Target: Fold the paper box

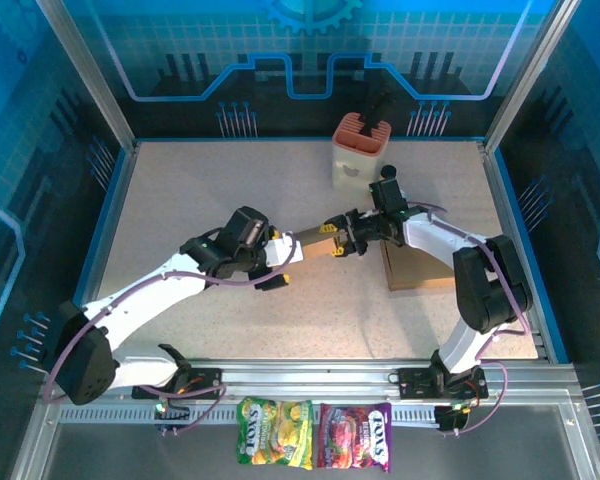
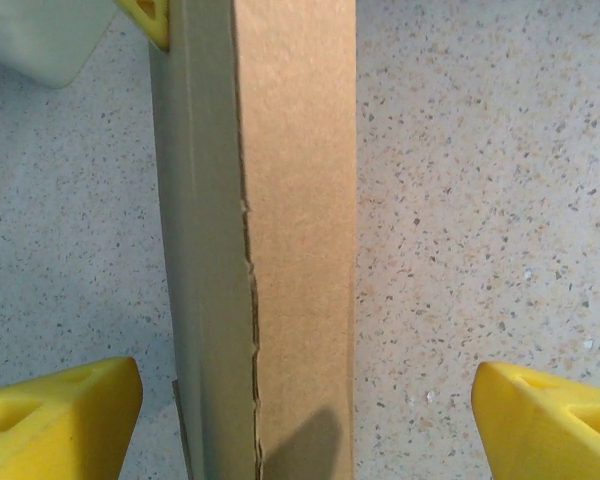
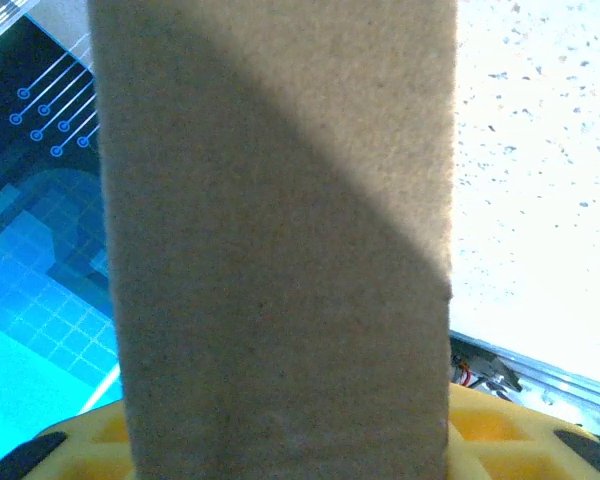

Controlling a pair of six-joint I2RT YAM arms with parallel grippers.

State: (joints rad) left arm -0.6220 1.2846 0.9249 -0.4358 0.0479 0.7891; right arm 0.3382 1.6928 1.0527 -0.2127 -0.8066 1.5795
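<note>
Left gripper [image 1: 280, 262]: jaws stand wide. In the left wrist view its two yellow fingertips [image 2: 60, 420] sit at either side of the paper box [image 2: 290, 230], and neither touches it. Bare speckled table [image 2: 480, 200] shows between the right-hand tip and the cardboard.

Right gripper [image 1: 338, 240]: clamped on the far end of the paper box [image 1: 310, 238]. In the right wrist view the brown cardboard [image 3: 280, 250] runs straight out from between the yellow fingers [image 3: 510, 440]. A diagonal shadow crosses its face.

Paper box: long and narrow, and held above the table [image 1: 200, 200] near its middle, spanning the gap between the two grippers. From the left wrist it shows two faces, one darker and one lighter, which meet along a slightly ragged seam.

Other items:
- A second brown cardboard piece [image 1: 420, 268] lies flat on the table beneath the right arm.
- A white container with an orange top [image 1: 360, 150] stands near the back edge, with a dark tool sticking out of it.
- Two candy bags, one yellow [image 1: 275, 432] and one purple [image 1: 355, 435], lie side by side in front of the arm bases.
</note>
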